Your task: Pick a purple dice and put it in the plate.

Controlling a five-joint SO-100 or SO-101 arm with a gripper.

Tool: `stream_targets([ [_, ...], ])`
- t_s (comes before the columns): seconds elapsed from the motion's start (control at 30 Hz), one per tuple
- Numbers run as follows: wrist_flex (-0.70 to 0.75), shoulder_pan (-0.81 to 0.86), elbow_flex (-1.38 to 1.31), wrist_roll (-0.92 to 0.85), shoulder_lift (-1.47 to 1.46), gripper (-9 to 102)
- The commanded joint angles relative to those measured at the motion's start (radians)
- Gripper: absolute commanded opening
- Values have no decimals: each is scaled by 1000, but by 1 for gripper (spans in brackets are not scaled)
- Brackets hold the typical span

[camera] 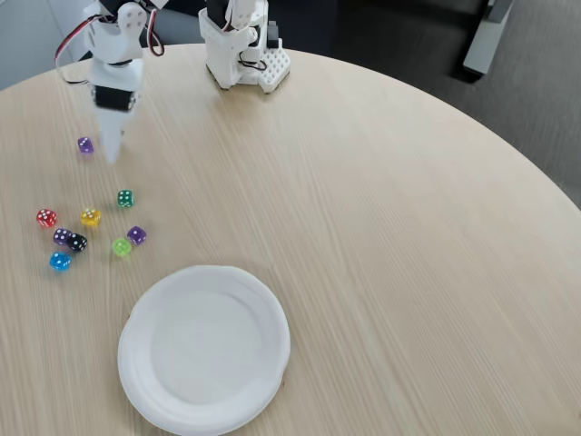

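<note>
End effector [112,154] blurred beside purple dice [84,145]; jaws indistinct

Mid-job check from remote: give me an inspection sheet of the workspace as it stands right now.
Surface: round light wood table, bare apart from the items below.
Job's things: purple dice sits alone on the table beside the gripper tip; white plate holds no die.
Clutter: second purple die, paler lilac die, red die, yellow die, green die, black die, lime die, blue die.
Grippers: gripper points down beside the purple dice, blurred; open or shut cannot be told.
Cables: red and black wires loop at the arm.
Surroundings: white arm base at the far edge; dark floor beyond.
</note>
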Motion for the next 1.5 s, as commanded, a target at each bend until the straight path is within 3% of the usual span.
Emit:
stream_targets([
  [0.0, 58, -6, -26, 8, 3, 23],
  [1.03, 67, 110, -25, -48, -81, 22],
  [1.27, 61, 89, -29, 11, -78, 21],
  [1.47, -110, 32, -29, 15, -78, 22],
])
